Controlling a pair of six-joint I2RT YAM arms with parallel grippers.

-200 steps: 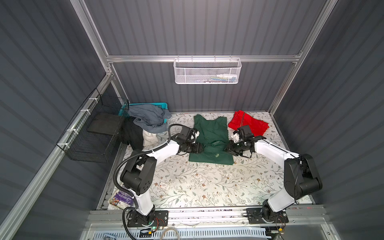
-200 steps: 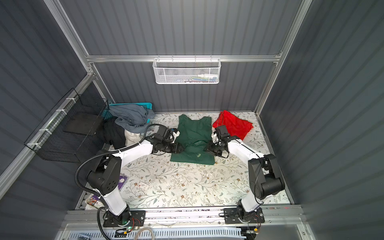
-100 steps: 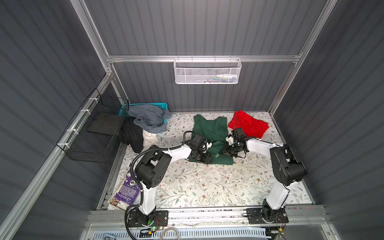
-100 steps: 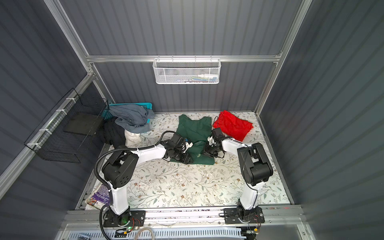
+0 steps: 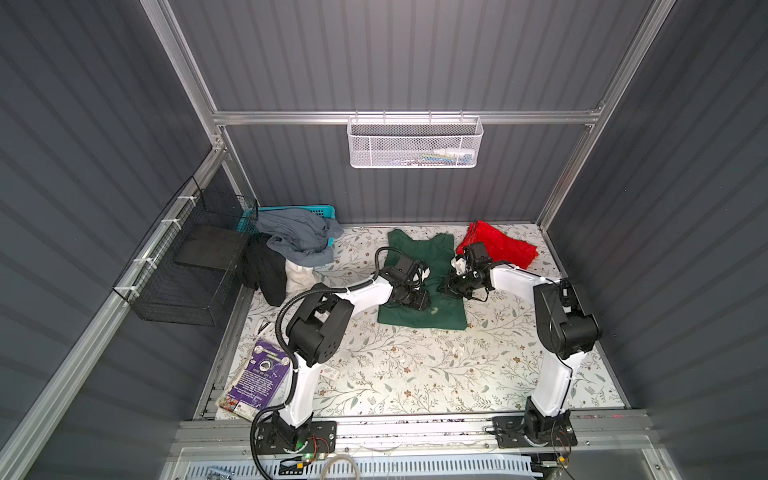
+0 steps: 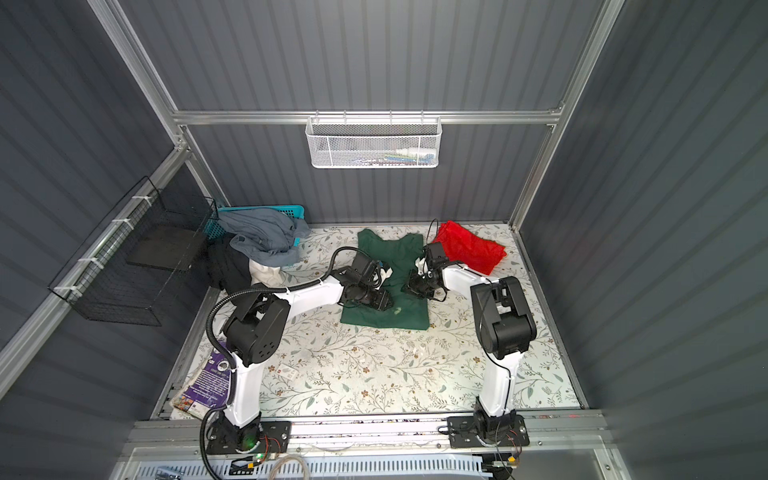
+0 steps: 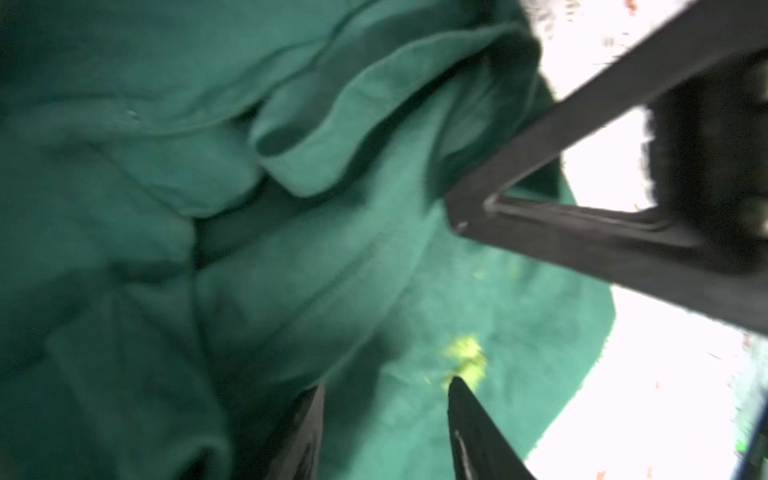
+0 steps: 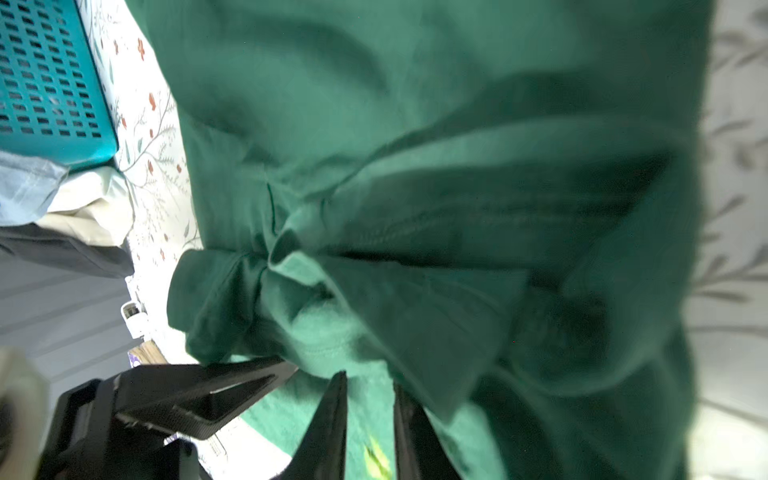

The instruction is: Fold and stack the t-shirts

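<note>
The dark green t-shirt (image 5: 440, 320) (image 6: 390, 320) lies lengthwise at mid-table, its middle bunched into folds (image 8: 374, 232). My left gripper (image 5: 417, 301) (image 6: 382, 306) rests low on it from the left. In the left wrist view its jaws (image 7: 386, 395) stand apart over flat cloth with a yellow-green logo (image 7: 465, 357), and a fold drapes over one finger (image 7: 307, 436). My right gripper (image 5: 451, 286) (image 6: 411, 286) (image 8: 368, 380) faces it from the right, jaws narrowly apart with nothing pinched between them. The red t-shirt (image 5: 503, 249) (image 6: 473, 249) lies crumpled at back right.
At back left a teal basket (image 5: 309, 210) holds a grey garment (image 5: 295, 232), with black (image 5: 266, 270) and white (image 5: 297, 276) clothes beside it. A black wire basket (image 5: 183, 266) hangs left, a white mesh basket (image 5: 415, 143) on the back wall. A purple booklet (image 5: 257, 382) lies front left.
Both grippers have come in from the green t-shirt's side edges to meet over its middle. Cloth is now bunched between them. Both jaws have narrowed a little.
</note>
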